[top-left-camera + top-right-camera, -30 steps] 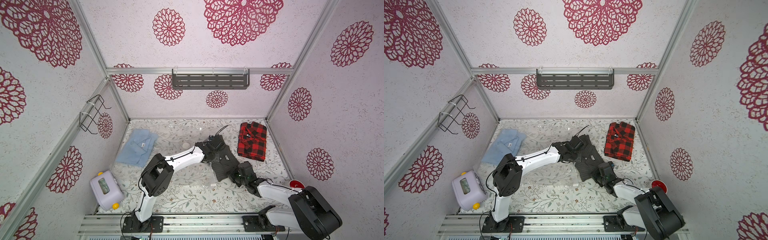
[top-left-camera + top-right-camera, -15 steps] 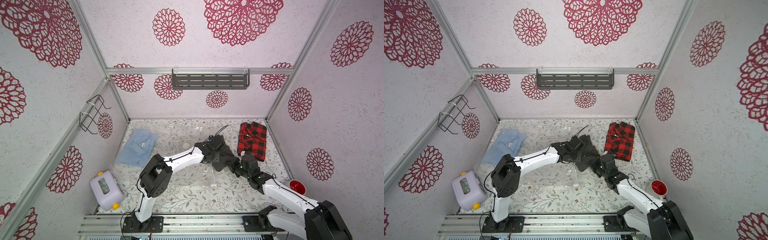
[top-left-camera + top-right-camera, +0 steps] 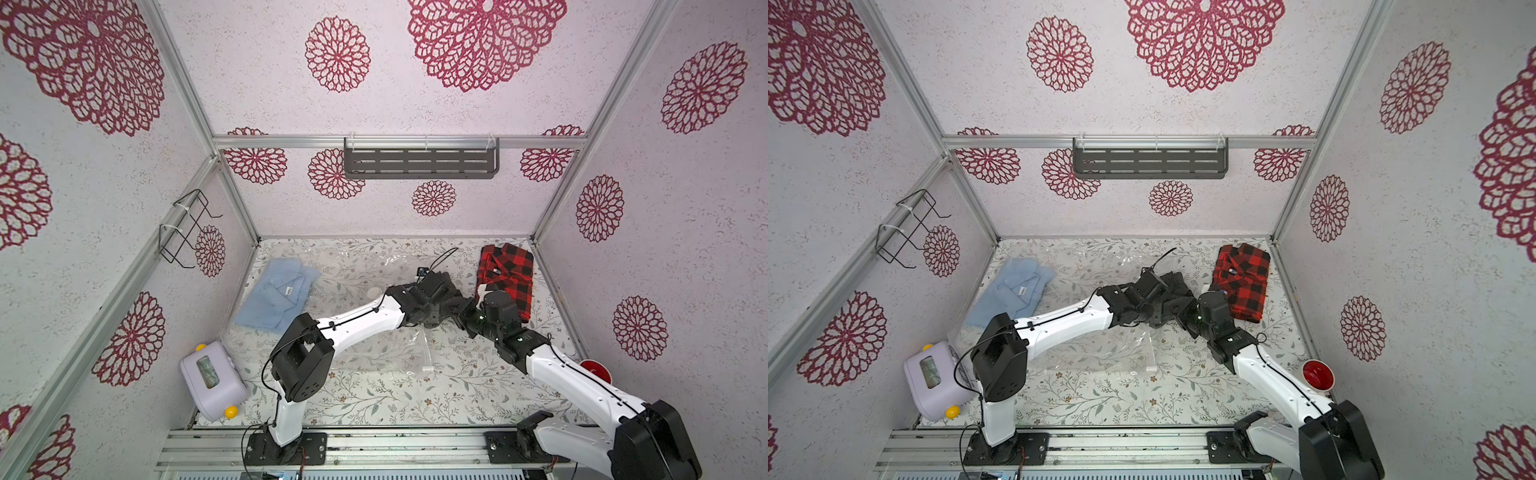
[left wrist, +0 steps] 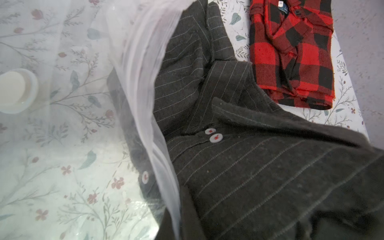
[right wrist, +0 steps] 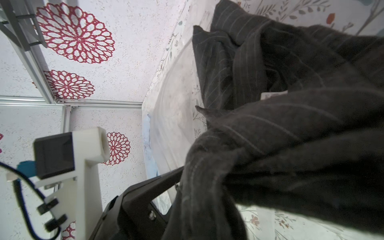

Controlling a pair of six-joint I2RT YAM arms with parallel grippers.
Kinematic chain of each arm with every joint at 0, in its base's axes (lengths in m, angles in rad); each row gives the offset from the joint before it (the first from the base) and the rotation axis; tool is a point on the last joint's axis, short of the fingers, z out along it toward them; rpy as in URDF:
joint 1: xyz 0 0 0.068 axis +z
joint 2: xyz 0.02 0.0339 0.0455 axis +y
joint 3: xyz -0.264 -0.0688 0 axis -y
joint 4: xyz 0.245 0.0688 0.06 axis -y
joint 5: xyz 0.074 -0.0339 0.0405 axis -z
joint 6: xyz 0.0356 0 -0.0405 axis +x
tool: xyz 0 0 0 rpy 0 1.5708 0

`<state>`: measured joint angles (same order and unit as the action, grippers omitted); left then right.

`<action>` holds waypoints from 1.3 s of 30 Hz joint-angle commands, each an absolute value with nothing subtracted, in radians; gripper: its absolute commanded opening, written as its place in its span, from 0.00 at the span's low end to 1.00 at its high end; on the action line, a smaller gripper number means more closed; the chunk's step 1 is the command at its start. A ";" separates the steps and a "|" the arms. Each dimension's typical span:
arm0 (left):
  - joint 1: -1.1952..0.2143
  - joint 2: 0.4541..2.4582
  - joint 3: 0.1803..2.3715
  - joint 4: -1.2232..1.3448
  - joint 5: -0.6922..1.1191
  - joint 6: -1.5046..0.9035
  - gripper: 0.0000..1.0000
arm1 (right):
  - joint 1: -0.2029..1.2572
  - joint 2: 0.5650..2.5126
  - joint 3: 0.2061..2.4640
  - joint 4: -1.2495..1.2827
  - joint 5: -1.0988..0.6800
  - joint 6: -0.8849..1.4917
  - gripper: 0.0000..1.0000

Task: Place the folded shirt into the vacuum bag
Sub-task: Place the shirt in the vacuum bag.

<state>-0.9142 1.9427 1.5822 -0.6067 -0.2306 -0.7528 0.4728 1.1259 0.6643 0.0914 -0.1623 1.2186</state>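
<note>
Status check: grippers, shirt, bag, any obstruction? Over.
Left gripper shut on mouth of clear crinkly plastic vacuum bag, held raised. Right gripper shut on dark grey pinstriped shirt, one edge under the film. Red-black plaid folded shirt alongside, not blocking.

we get bright, even, diffuse light in both top views, with faint shadows and walls (image 3: 685,257) bowing at the edges. glare streaks the vacuum bag (image 3: 395,353). in the left wrist view its near edge blurs milky; in the right wrist view the dark shirt (image 5: 291,145) goes soft.
</note>
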 commanded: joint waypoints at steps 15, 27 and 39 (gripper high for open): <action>-0.933 1.850 1.508 -0.525 -0.288 -0.755 0.00 | 0.472 1.225 0.897 0.078 -0.193 1.125 0.00; -0.904 1.756 1.394 -0.359 -0.211 -0.775 0.00 | 0.507 1.284 0.981 0.037 -0.197 1.083 0.00; -0.902 1.724 1.300 -0.223 -0.187 -0.784 0.00 | 0.585 1.280 0.973 -0.068 -0.121 0.996 0.00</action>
